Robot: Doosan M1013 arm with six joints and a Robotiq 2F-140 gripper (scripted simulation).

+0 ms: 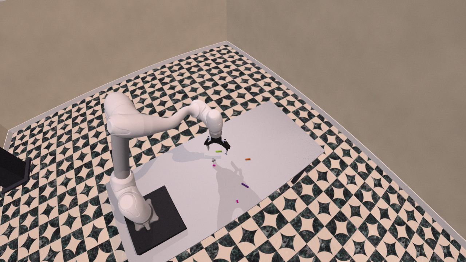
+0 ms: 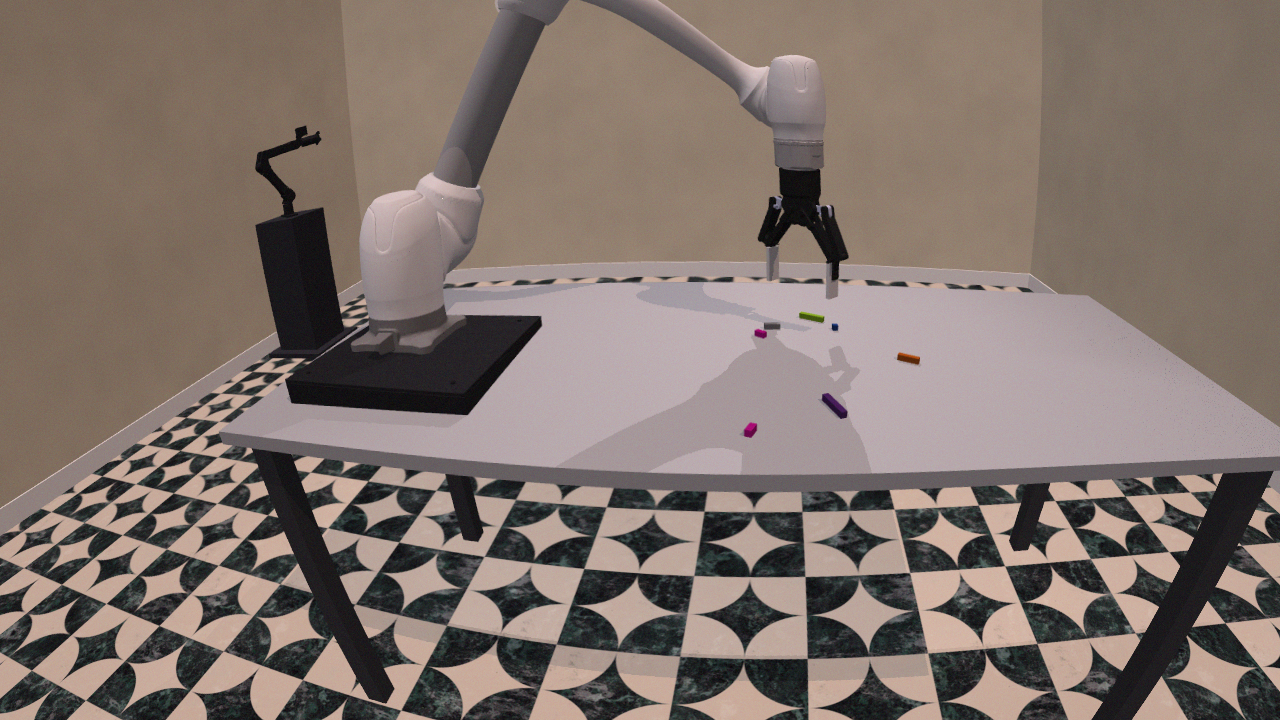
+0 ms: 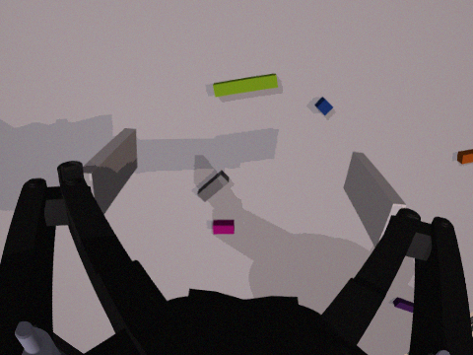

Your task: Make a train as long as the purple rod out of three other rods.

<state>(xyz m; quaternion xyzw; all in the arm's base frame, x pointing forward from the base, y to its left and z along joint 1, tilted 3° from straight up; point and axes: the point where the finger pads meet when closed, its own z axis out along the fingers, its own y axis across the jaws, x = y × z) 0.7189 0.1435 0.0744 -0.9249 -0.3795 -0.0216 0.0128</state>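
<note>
My gripper (image 1: 217, 149) (image 2: 801, 278) (image 3: 243, 159) is open and empty. It hangs a little above the table, over the grey rod. A small blue rod (image 2: 835, 326) (image 3: 323, 106) lies just right of the lime one. The grey rod (image 1: 213, 159) (image 2: 771, 325) (image 3: 213, 184) and a magenta rod (image 1: 214, 165) (image 2: 759, 333) (image 3: 224, 227) lie close together nearer the robot base. The purple rod (image 1: 245, 185) (image 2: 834, 404) (image 3: 404, 304) lies apart towards the front edge. A second magenta rod (image 1: 237, 201) (image 2: 750, 429) lies near that edge. An orange rod (image 1: 247, 159) (image 2: 908, 358) (image 3: 465, 157) lies alone to the right.
All rods lie flat on the grey table (image 1: 276, 130) (image 2: 1029, 385). The arm stands on a black base plate (image 1: 162, 211) (image 2: 420, 367) at the table's left end. A black stand (image 2: 299, 277) (image 1: 12, 169) is on the floor beyond it.
</note>
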